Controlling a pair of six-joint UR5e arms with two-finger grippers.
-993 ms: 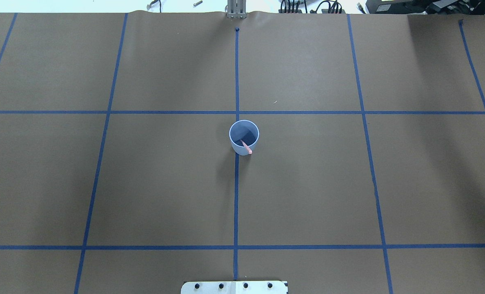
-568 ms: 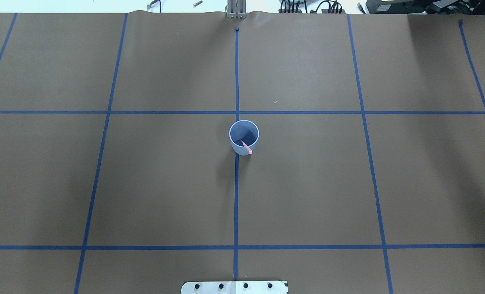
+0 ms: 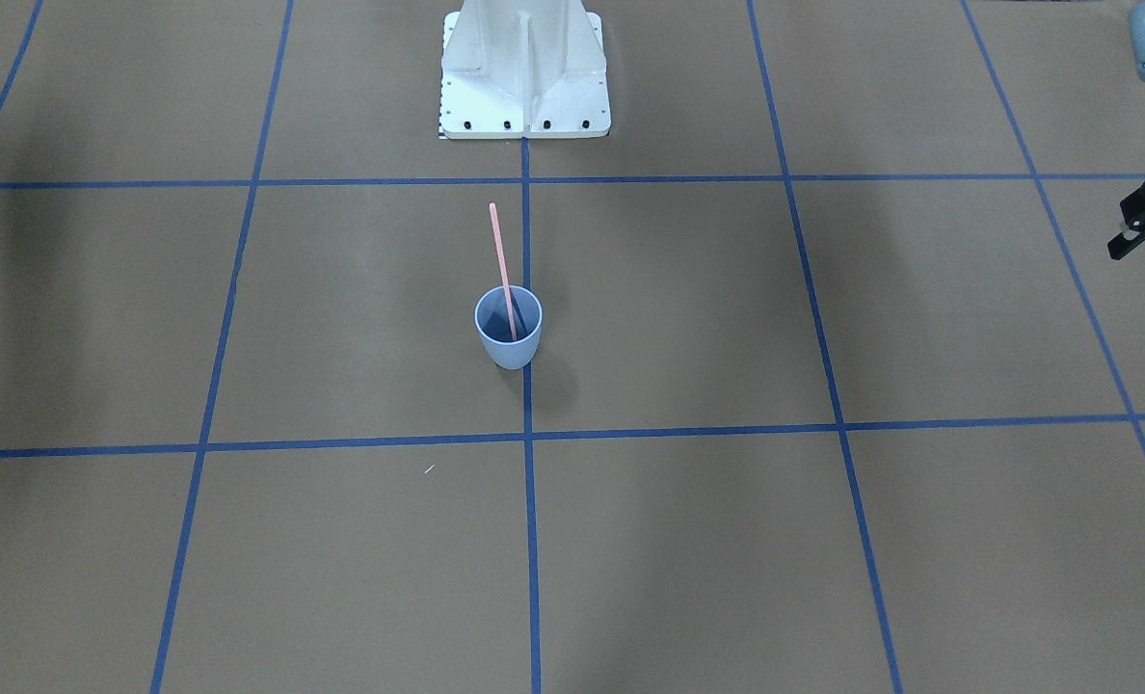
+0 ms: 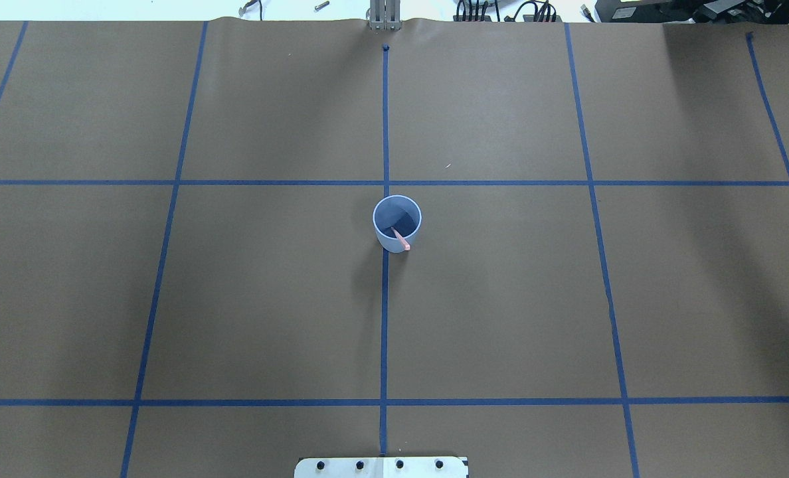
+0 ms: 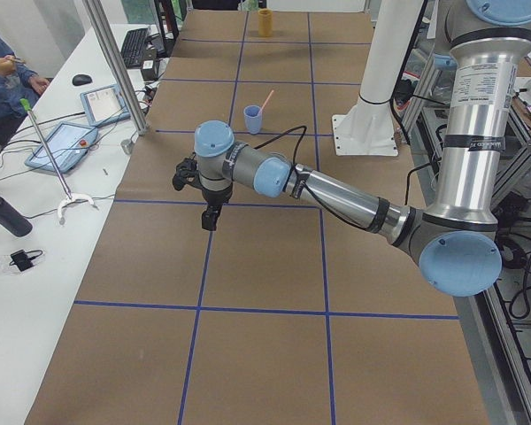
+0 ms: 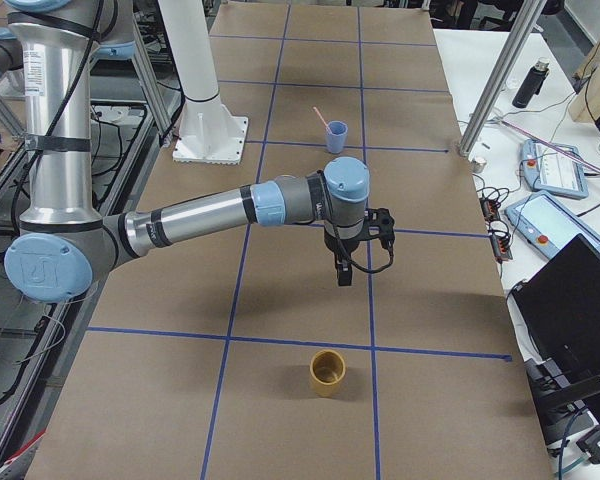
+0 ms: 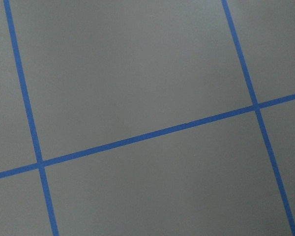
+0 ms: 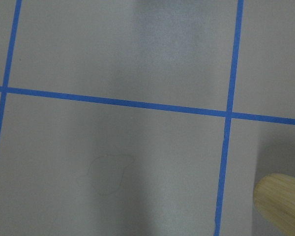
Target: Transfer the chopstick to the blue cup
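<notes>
Brown-papered desk (image 4: 501,299), gridded with blue tape lines (image 4: 384,318). At the middle, upright on the centre line: blue cup (image 4: 396,222). Inside it, chopstick (image 3: 502,260), with its lower end down in the cup, its shaft leaning on the rim toward the robot's side, and its upper part jutting well above. By the look of it, transfer done or all but.

Left pincer (image 5: 209,217) hanging over the desk, well apart from the cup, with no chopstick in it; cannot tell how wide its jaws stand. Likewise right pincer (image 6: 344,275), out toward the other end near a tan cup (image 6: 327,372): opening not to be judged from this side view.

Chopstick probably light, stiff, thin and smooth, so apt to slip or swivel in a pinch. If regrasped, best taken across the shaft on the exposed upper part, clear of the rim. Cup likely light and narrow-based too, and easily tipped by a nudge on the leaning stick.
</notes>
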